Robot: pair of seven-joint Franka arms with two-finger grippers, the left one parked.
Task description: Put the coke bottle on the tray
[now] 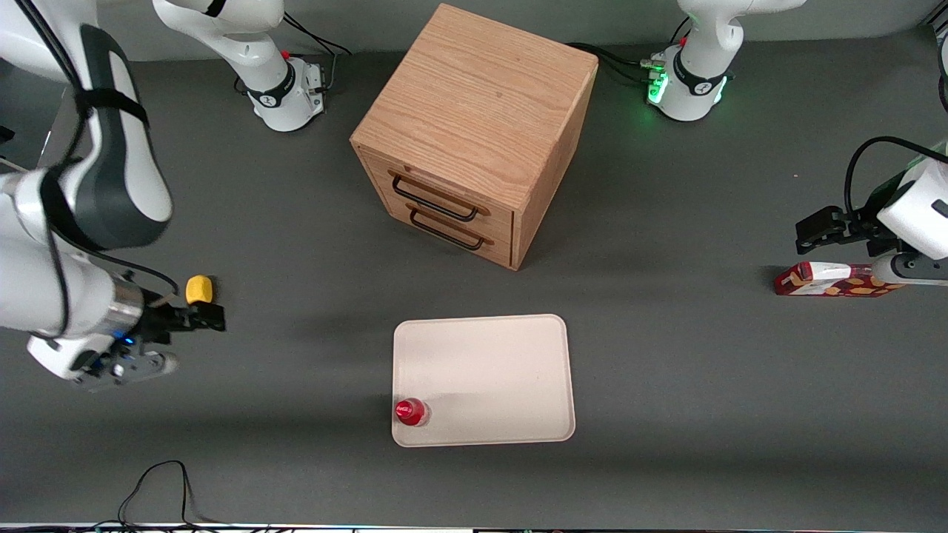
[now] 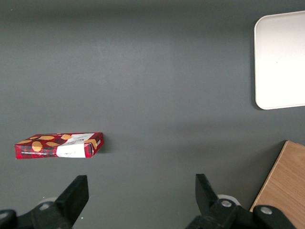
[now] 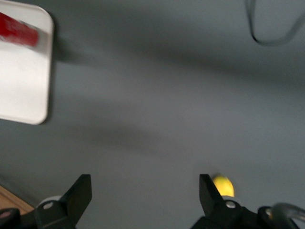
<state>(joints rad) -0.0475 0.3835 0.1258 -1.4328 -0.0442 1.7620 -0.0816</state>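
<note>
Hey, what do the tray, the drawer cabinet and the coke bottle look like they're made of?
Tray: likely matte plastic, cream-white, smooth, with moulded rounded corners.
Drawer cabinet: wood, with visible light oak-like grain; its dark handles look like metal, though that's uncertain.
Coke bottle, standing on the tray's corner: probably plastic, glossy red.
The gripper hangs open, empty, beside a yellow object, toward the working arm's end of the table.

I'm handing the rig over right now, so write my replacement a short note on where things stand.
Gripper: open and empty, above bare table toward the working arm's end, close to a small yellow object.
Coke bottle: standing upright on the tray, in the corner nearest the front camera on the working arm's side, close to the rim.
Done: bottle is on the tray and released.
Left: apparently nothing, beyond parking the arm.
</note>
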